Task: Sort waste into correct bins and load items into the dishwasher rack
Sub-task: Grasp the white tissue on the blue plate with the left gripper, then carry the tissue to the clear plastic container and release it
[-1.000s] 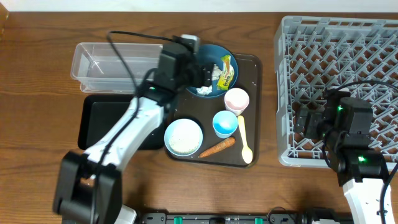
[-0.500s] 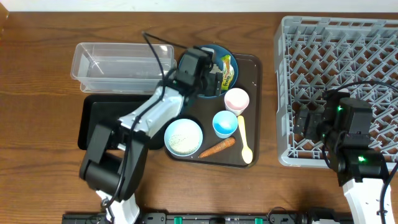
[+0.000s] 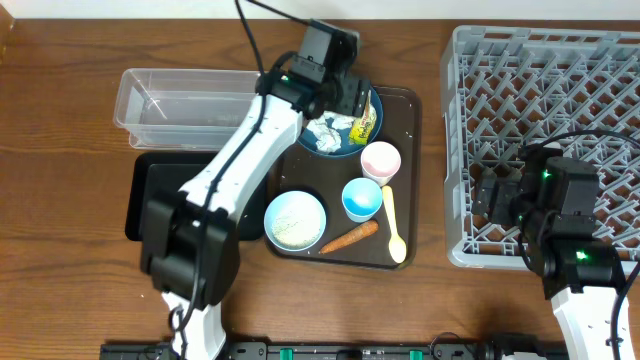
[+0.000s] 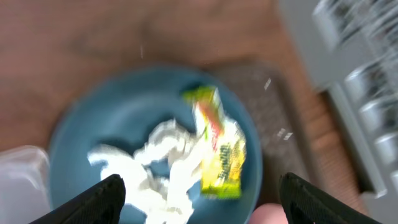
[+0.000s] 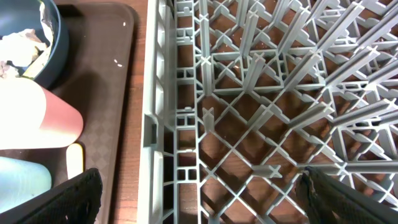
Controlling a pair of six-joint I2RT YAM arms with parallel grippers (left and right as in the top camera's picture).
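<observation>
Your left claw hangs released, fingers spread wide, above the blue dish at upper centre of the overhead view. The tissue and the wrapper lie in it, touching each other. Your right claw is released too, over the left edge of the rack at upper right.

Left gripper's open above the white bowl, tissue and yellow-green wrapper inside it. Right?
Wrong container. The tissue and wrapper lie in the dark blue dish, and the open left gripper is above that dish, as the left wrist view shows. In the overhead view the white bowl holds only rice.
</observation>
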